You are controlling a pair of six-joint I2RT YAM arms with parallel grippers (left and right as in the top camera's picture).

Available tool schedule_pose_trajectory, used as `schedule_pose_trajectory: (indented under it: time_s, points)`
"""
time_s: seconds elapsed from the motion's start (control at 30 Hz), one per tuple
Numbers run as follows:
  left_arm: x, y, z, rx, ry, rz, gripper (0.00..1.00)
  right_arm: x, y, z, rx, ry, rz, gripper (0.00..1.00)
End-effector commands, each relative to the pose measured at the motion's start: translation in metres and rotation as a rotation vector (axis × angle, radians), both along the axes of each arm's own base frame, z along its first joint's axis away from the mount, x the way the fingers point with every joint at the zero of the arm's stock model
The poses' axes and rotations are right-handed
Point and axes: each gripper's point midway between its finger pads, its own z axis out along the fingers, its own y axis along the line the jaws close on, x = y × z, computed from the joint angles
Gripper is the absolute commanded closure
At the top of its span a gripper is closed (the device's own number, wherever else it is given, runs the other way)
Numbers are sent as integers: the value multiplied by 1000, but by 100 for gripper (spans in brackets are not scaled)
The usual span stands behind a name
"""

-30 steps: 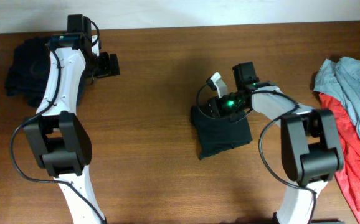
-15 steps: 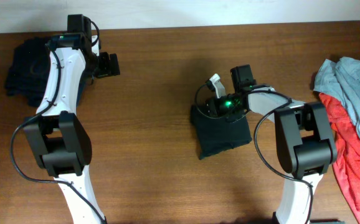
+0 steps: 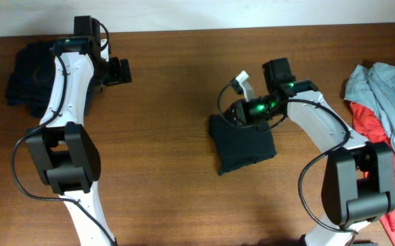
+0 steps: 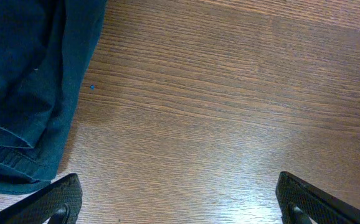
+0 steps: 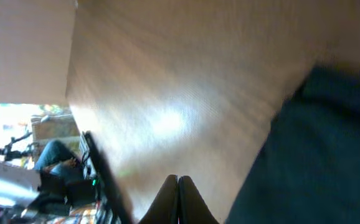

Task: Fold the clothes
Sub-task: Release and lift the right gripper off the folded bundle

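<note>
1. Black tee: soft, folded to a rough square, mid counter (brown wood grain).
2. R end effector: fingers together, empty, by the tee's top edge.
3. L end effector: fingers wide apart, beside crumpled navy pile.
4. Grey-blue garment & red garment: rumpled, far right.

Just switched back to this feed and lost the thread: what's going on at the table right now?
Clothes folding is under way. A black garment lies folded into a compact square in the middle of the table. The right tool is shut on nothing at that garment's far edge. The left tool hangs wide open over bare wood beside a dark navy pile at far left. A grey-blue garment and a red garment lie crumpled at the right edge.
</note>
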Motion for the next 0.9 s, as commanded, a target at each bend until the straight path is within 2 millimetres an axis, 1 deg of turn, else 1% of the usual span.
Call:
schedule_pose_trajectory:
  time_s: [0.0,0.13,0.23,0.4,0.53,0.7,0.87]
  points:
    - [0,-1,8,-11,-15,9,1,-18,2,-17,0,26,54,96]
    - [0,-1,8,-11,-15,9,1,-32,-1,-37,-6,64,54,96]
    - [0,-1,8,-11,-15,9,1,-48,-4,-54,-13,111,50,96]
    - [0,-1,8,-11,-15,9,1,-67,-7,-76,-18,147,46,96]
    - [0,-1,8,-11,-15,9,1,-64,-9,-89,-33,180,-28,95]
    - [0,-1,8,-11,-15,9,1,-55,-19,-104,-129,258,-160,95]
    - [0,-1,8,-11,-15,9,1,-59,-28,-112,-196,328,-221,95]
